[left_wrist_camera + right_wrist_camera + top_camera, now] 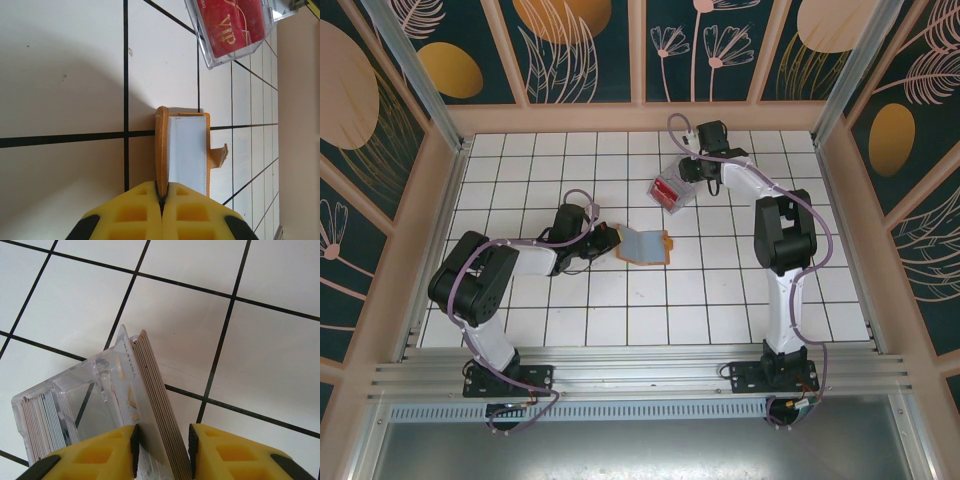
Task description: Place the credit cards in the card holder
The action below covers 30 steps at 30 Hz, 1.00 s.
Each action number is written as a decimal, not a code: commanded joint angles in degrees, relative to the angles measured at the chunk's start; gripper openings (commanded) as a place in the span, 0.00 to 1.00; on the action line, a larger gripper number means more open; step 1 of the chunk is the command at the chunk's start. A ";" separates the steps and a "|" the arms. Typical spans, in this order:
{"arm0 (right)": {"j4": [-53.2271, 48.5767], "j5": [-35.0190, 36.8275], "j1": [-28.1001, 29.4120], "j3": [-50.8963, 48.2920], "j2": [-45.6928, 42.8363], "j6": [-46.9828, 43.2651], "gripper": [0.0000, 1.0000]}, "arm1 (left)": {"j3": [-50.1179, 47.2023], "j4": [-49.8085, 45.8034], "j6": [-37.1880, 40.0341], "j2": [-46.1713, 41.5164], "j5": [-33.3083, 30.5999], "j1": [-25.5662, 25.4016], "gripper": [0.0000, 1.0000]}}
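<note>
Your left gripper (161, 200) is pinching the card holder (187, 150) by its orange cover edge, jaws fully closed, near the worktop's middle. Your right gripper (162, 440) is opening around a stack of credit cards (159, 405) standing against the clear plastic box (75, 405), toward the far edge. The left wrist view is catching a red VIP card (232, 25) in that box.

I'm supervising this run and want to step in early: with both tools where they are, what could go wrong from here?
1. The right tool has its jaws open around a whole stack of credit cards right beside a wall of the clear box; lifting may drag the box along or spill cards.
2. The left tool grips only the thin cover edge of the card holder; it might slip free.
</note>
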 commanded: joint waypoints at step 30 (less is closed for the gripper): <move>-1.85 -6.13 -1.22 3.37 -5.24 1.61 0.11 | 0.71 1.58 -0.47 0.90 1.38 -0.49 0.02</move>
